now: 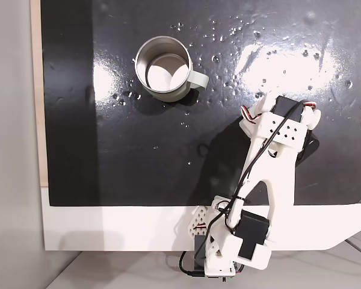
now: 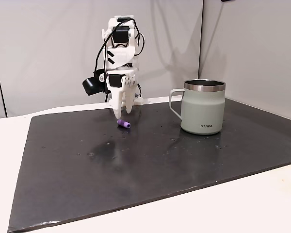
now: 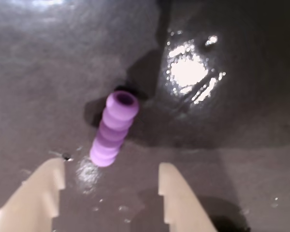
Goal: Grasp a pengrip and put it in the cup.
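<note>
Overhead, in a fixed view: the cup (image 1: pixel 163 68) is standing left of the mat's (image 1: pixel 138 156) centre, showing nothing inside. Side fixed view: the gripper (image 2: pixel 124 112) is hovering just behind the pengrip (image 2: pixel 123 124). Wrist view: fingers (image 3: pixel 179 195) are gaping, holding nothing; you're wanting the pengrip (image 3: pixel 114 129) centred between them before closing.

In a fixed view, pengrip (image 2: pixel 123 124) lies left of cup (image 2: pixel 202 107), under claw (image 2: pixel 123 113).

A bare test bench, likely a lab or office corner: a black mat (image 2: pixel 150 160) on a white table (image 2: pixel 262 204), plain grey partition walls (image 2: pixel 48 48) from nine to three o'clock.
</note>
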`<state>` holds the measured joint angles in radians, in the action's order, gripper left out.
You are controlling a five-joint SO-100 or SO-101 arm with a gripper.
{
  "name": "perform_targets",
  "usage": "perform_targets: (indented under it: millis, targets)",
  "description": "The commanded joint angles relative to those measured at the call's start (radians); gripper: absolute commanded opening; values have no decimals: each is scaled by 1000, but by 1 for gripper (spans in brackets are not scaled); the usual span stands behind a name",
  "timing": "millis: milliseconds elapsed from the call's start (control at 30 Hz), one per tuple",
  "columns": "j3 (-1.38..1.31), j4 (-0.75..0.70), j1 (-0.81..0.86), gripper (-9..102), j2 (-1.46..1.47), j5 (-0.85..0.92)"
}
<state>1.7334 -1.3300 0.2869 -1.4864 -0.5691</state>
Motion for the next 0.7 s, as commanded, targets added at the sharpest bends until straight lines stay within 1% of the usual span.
perform_targets:
  millis: [0,333,400,467,600,667]
  targets:
    - [-57,-12,0,26,20,21]
    - [-129,14,37,26,183,51]
    - [-130,25,41,24,206,57]
    - [-130,34,44,18,221,63]
    - [-130,46,44,2,235,67]
    - [-129,52,48,0,235,64]
